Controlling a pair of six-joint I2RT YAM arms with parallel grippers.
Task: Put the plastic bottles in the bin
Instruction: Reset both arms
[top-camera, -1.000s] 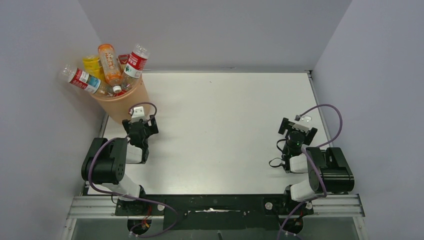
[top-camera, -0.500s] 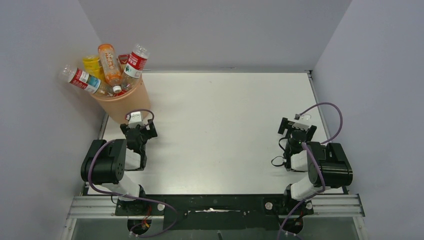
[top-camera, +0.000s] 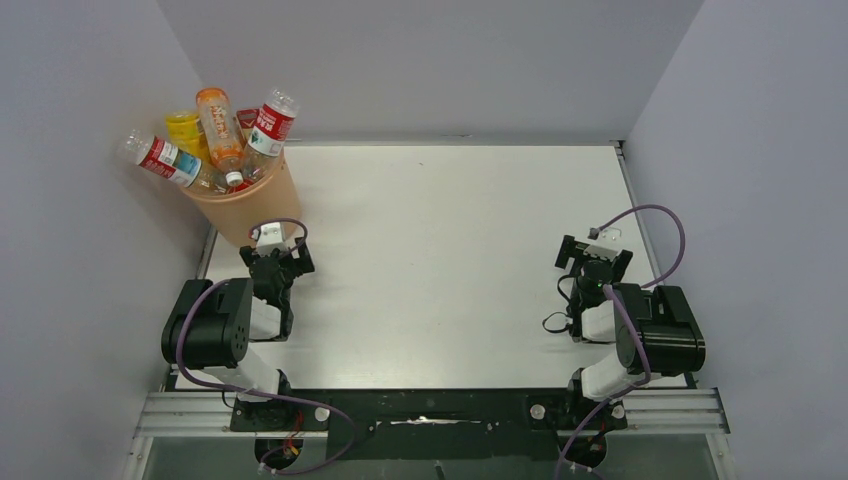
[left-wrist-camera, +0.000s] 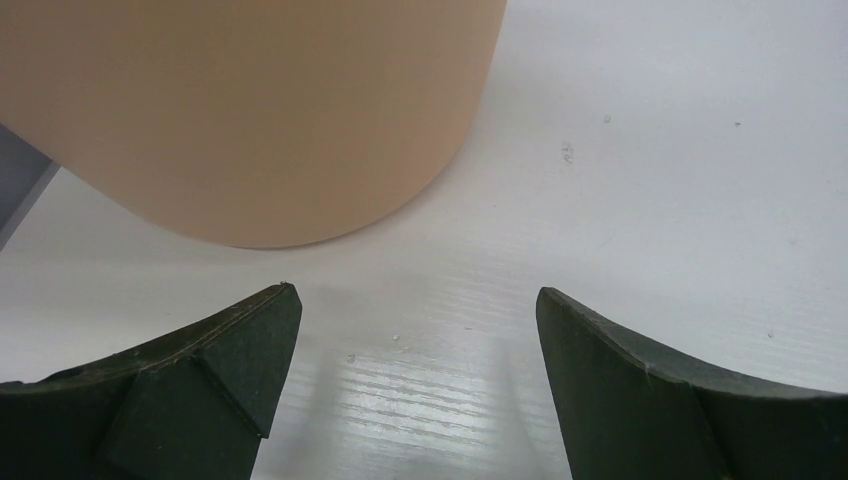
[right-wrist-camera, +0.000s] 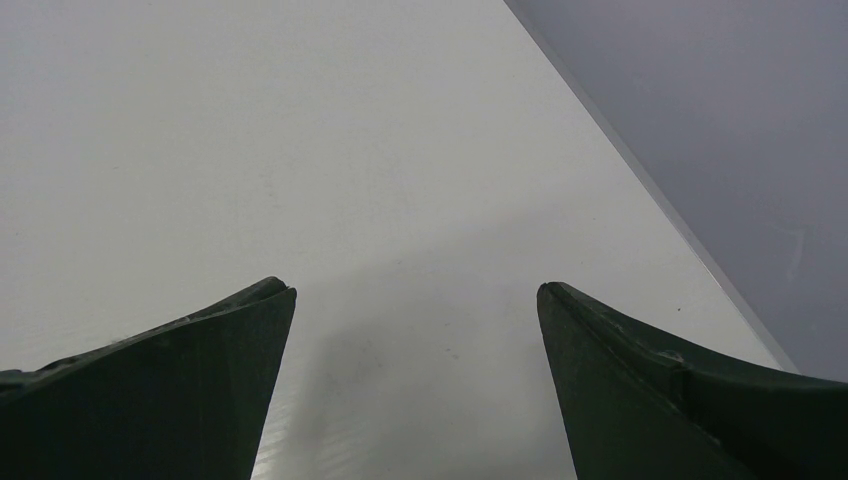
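Observation:
The peach-orange bin (top-camera: 250, 205) stands at the table's far left corner, against the left wall. Several plastic bottles (top-camera: 218, 125) stick out of its top, with red or orange labels. My left gripper (top-camera: 277, 255) is open just in front of the bin's base, nothing between its fingers. In the left wrist view the bin (left-wrist-camera: 240, 110) fills the upper left, above the open left gripper (left-wrist-camera: 415, 300). My right gripper (top-camera: 594, 255) is open and empty at the table's right side; in its wrist view the right gripper (right-wrist-camera: 415, 292) shows only bare table and the grey wall.
Grey walls close in the white table (top-camera: 440, 230) on the left, back and right. The table's right edge (right-wrist-camera: 650, 190) runs close beside the right gripper. Both arm bases sit on the metal rail (top-camera: 430, 410) at the near edge.
The left gripper has drawn back a little toward its base and to the left. The right gripper has hardly moved. Since half a second ago nothing has moved.

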